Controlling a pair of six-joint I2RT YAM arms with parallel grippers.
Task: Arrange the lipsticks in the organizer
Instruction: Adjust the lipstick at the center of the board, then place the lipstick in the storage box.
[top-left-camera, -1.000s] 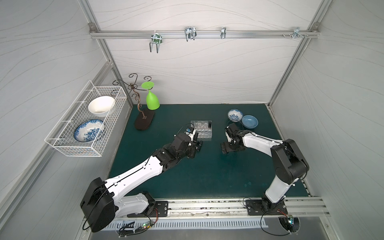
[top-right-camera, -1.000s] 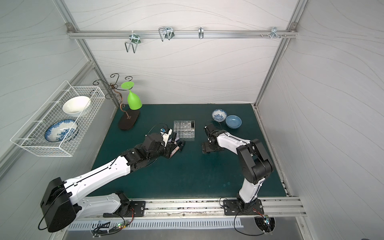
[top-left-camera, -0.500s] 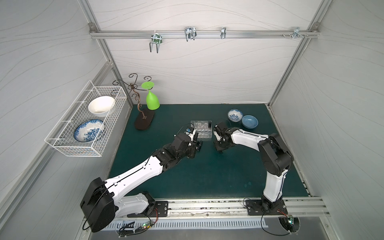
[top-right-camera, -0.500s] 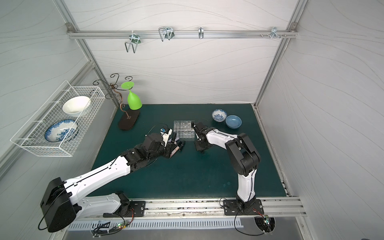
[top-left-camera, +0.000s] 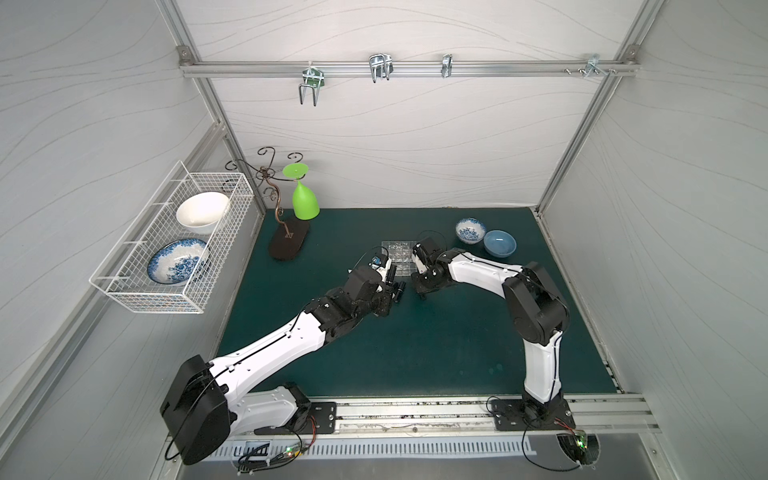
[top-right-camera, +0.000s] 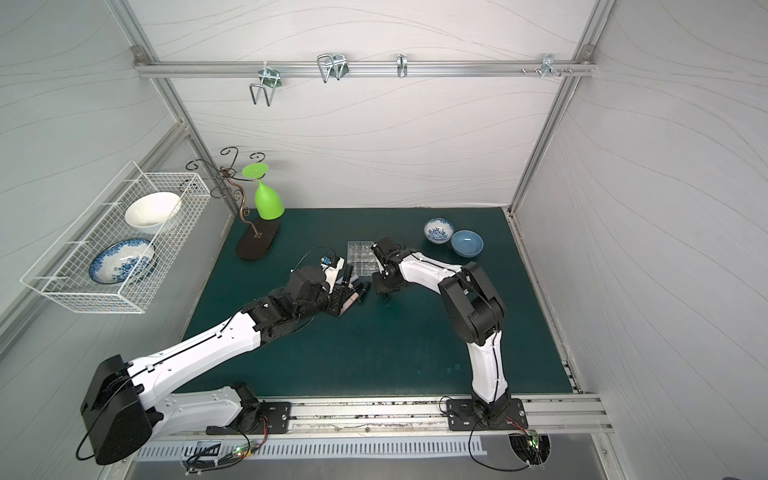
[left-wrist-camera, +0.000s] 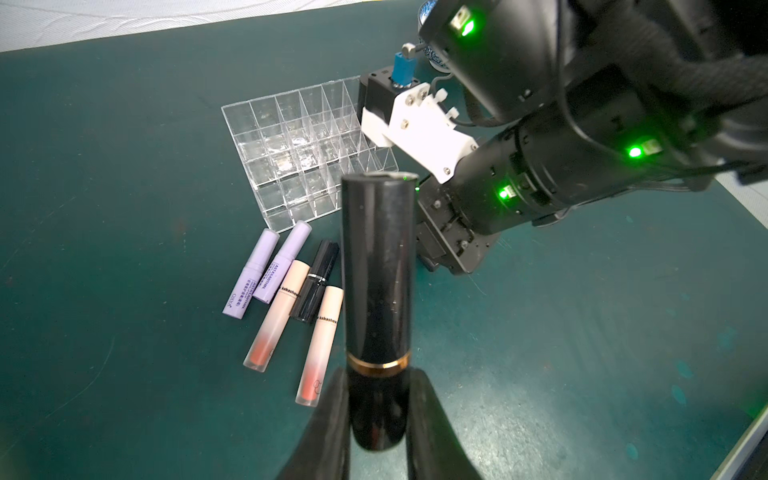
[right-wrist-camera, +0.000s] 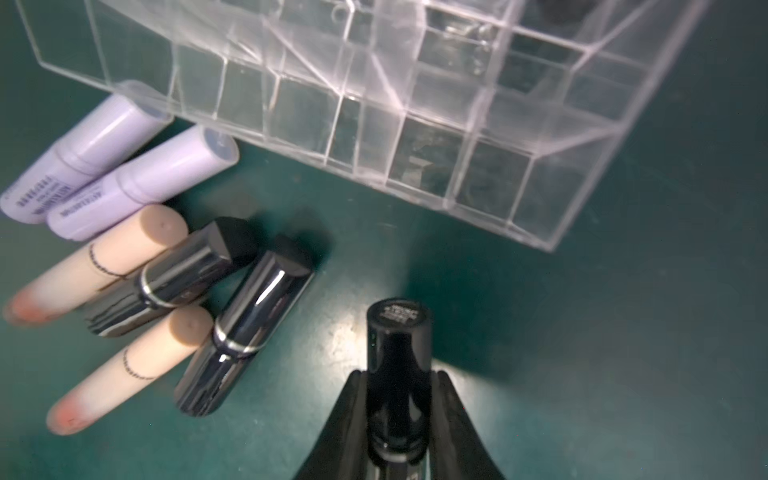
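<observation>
Grip is closed on both arms: left fingers clamp a glossy black gold-banded lipstick tube, and right fingers pinch a plain round black lipstick tube. Each tube runs lengthwise out of its fingers. In the right wrist view the clear acrylic grid organizer fills the upper frame, just ahead of that tube's tip. Six loose lipsticks lie on the green bench at left. The right arm looks nearer.

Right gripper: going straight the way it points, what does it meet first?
Likely the organizer's near wall, the black lipstick in the right gripper touching first. Only bare mat lies between; depth is unclear, so the mat could come sooner.
</observation>
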